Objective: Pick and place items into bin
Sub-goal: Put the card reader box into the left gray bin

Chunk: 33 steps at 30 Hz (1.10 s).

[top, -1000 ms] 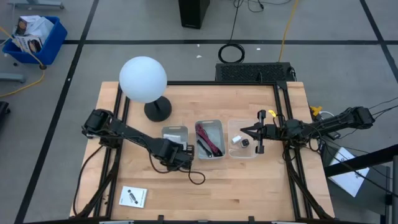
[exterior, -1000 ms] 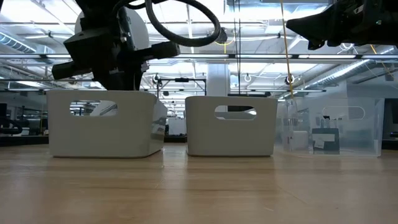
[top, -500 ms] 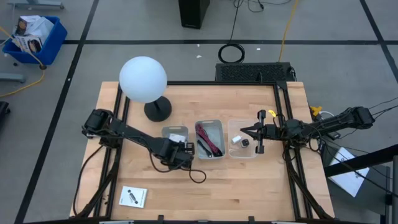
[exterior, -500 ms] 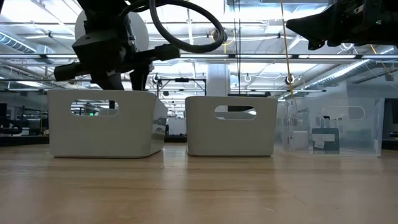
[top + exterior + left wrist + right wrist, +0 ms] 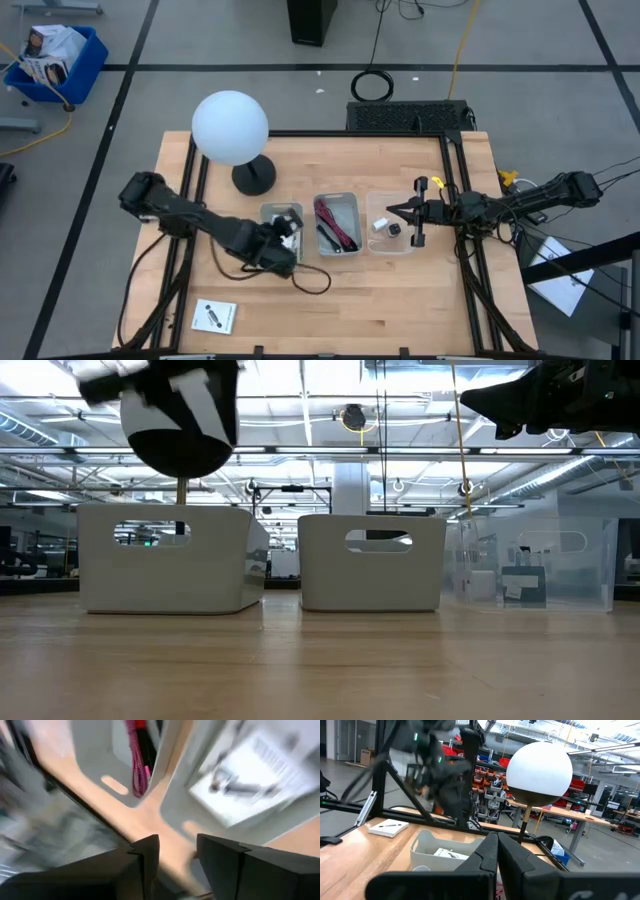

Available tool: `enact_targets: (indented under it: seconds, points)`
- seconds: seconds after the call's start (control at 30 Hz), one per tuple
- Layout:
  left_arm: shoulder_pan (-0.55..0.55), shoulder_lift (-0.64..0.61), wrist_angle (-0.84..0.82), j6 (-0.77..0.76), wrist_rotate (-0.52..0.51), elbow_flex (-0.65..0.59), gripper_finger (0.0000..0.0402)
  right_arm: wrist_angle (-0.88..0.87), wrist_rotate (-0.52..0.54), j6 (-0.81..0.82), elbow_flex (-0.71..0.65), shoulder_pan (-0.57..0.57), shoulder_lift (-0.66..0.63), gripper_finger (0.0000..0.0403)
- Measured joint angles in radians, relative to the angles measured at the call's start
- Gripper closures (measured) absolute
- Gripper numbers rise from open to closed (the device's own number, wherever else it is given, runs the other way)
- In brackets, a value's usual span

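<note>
Three small bins stand in a row at the middle of the pale wooden table [image 5: 400, 300]: a grey plastic bin [image 5: 266, 214] on the robot's left, a grey plastic middle bin [image 5: 350, 205], and a clear plastic bin [image 5: 400, 246] on the right.

White square packets with black print [image 5: 285, 220] lie in the left grey bin; the left wrist view shows them inside, their print too blurred to read. One more white square packet with black print [image 5: 214, 316] lies flat on the table near the front edge, well apart from the bins, turned slightly askew; its lettering cannot be read.

One black-and-red coiled cable bundle [image 5: 333, 224] lies in the middle bin, long axis running front to back, slightly diagonal. One tiny white piece [image 5: 380, 224] and one tiny black cube [image 5: 394, 229] sit side by side in the clear bin.

One large white globe lamp on a black base [image 5: 232, 128] stands behind the left bin.

Left gripper [image 5: 284, 240]: raised above the left grey bin, fingers [image 5: 145, 857] parted, grasping nothing. Right gripper [image 5: 392, 212]: above the clear bin's rear part, pointing toward the middle bin, fingers [image 5: 490, 852] pressed together, nothing between them.
</note>
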Motion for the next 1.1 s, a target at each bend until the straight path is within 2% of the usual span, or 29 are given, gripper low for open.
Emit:
enact_targets:
  seconds: [0.13,0.27,0.43,0.53,0.63,0.83,0.97,1.1]
  points:
    - [-0.039,-0.083,-0.077,-0.449,0.197,0.054,0.0275,0.002,0.000,0.001,0.000,0.000,-0.002,0.0399]
    - [-0.087,-0.169,-0.080,-0.900,0.414,0.004,0.0287,0.007,-0.001,0.003,0.000,0.000,-0.002,0.0399]
    - [-0.236,-0.220,-0.077,-1.251,0.501,-0.164,0.0285,0.018,-0.002,0.016,0.001,0.000,-0.002,0.0399]
    - [-0.311,-0.220,-0.051,-1.398,0.543,-0.259,0.0271,0.020,-0.026,0.036,0.001,0.000,-0.002,0.0399]
    - [-0.372,-0.219,0.041,-1.533,0.568,-0.342,0.0249,0.021,-0.074,0.038,0.001,0.000,-0.002,0.0399]
    - [-0.451,-0.219,0.223,-1.757,0.632,-0.447,0.0181,0.027,-0.105,0.038,0.001,0.000,-0.002,0.0399]
    - [-0.490,-0.219,0.305,-1.810,0.679,-0.494,0.0130,0.029,-0.105,0.038,0.001,0.000,-0.002,0.0399]
    - [-0.522,-0.219,0.362,-1.832,0.714,-0.547,0.0100,0.029,-0.105,0.038,0.001,0.000,-0.002,0.0399]
